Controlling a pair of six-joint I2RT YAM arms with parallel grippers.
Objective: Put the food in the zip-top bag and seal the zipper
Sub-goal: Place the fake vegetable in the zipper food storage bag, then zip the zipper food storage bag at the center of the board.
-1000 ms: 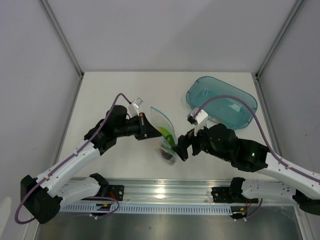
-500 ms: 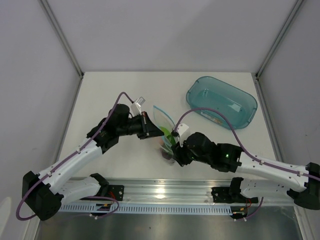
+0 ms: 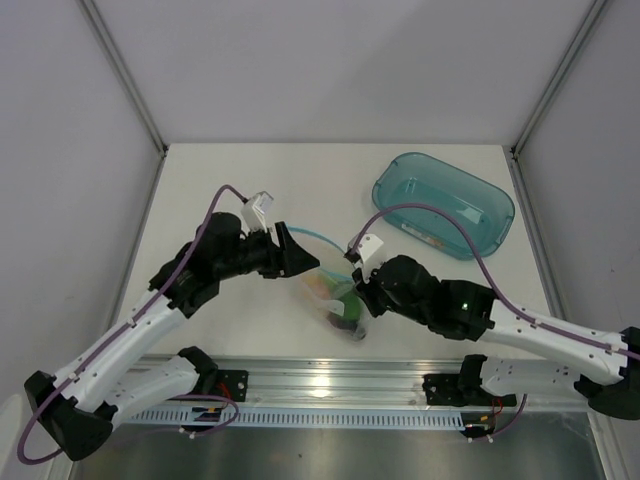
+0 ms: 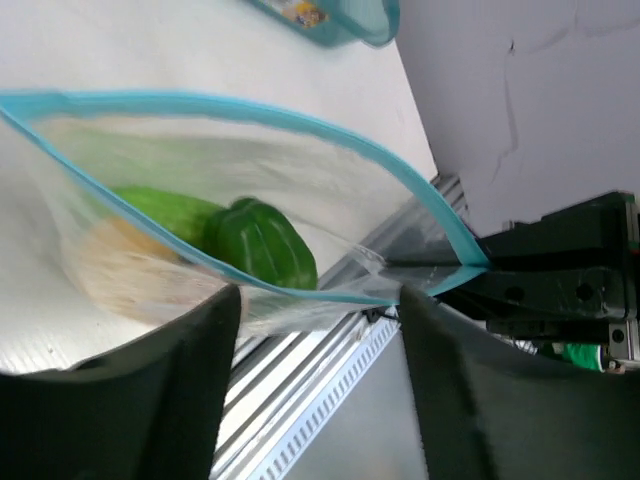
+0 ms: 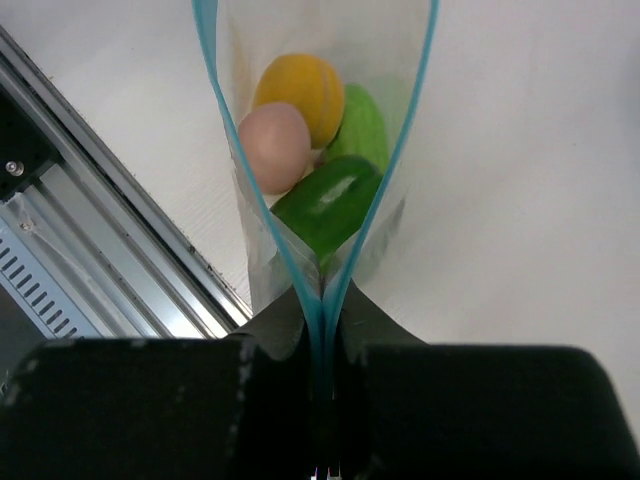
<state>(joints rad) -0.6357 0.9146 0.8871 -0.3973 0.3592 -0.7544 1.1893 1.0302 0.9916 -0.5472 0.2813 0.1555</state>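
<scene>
The zip-top bag [image 3: 322, 292] lies mid-table with its mouth gaping. Inside it I see the food: a green pepper [image 5: 325, 205], a long green vegetable [image 5: 365, 125], a pink egg-shaped piece [image 5: 272, 145] and a yellow-orange fruit [image 5: 300, 90]. No eggplant shows. My right gripper [image 5: 322, 310] is shut on one end of the zipper [image 5: 212, 60], where its two blue strips meet. My left gripper [image 4: 318, 292] stands open at the bag's mouth, the lower zipper [image 4: 250, 103] strip crossing just beyond its fingertips [image 4: 215, 320]. From above, the left gripper [image 3: 308, 258] faces the right gripper [image 3: 362, 288] across the bag.
A teal oval tub [image 3: 445, 205] sits at the back right, also seen as the tub [image 4: 330, 15] in the left wrist view. The metal rail [image 3: 320, 385] runs along the table's near edge, just in front of the bag.
My left gripper has let go of the bag's edge and opened. My right gripper has moved in and closed on the zipper end. The bag has sunk from upright toward the table.
</scene>
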